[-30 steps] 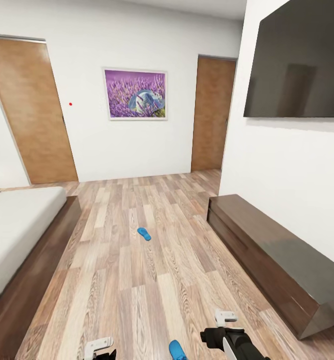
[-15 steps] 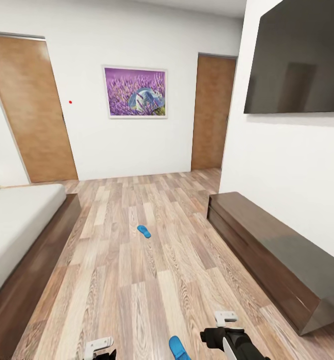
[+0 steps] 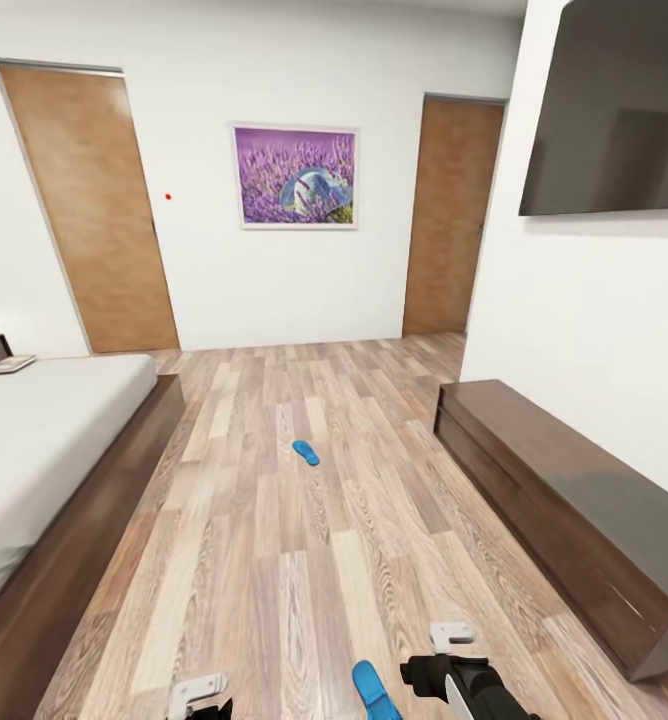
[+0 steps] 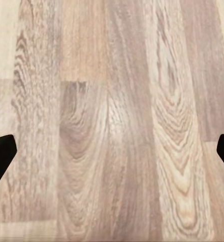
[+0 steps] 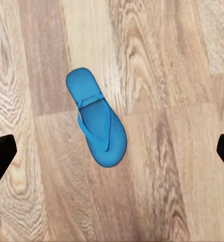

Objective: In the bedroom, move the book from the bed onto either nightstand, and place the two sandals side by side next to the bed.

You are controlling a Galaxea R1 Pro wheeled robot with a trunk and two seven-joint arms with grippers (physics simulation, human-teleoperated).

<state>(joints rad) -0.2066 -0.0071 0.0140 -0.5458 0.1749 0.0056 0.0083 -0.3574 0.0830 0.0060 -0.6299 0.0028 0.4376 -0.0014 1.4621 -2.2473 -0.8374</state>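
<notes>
Though apart, sandals (image 3: pixel 305 452) on floor (image 3: pixel 274 560).

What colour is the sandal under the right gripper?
Bright blue; the sandal shows best in the right wrist view.

Floor (image 3: pixel 274 560): two sandals (image 3: pixel 305 452). Bed (image 3: pixel 34 440): book (image 3: pixel 10 364).

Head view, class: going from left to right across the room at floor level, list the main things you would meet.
Bed → far blue sandal → near blue sandal → long low dark cabinet.
</notes>
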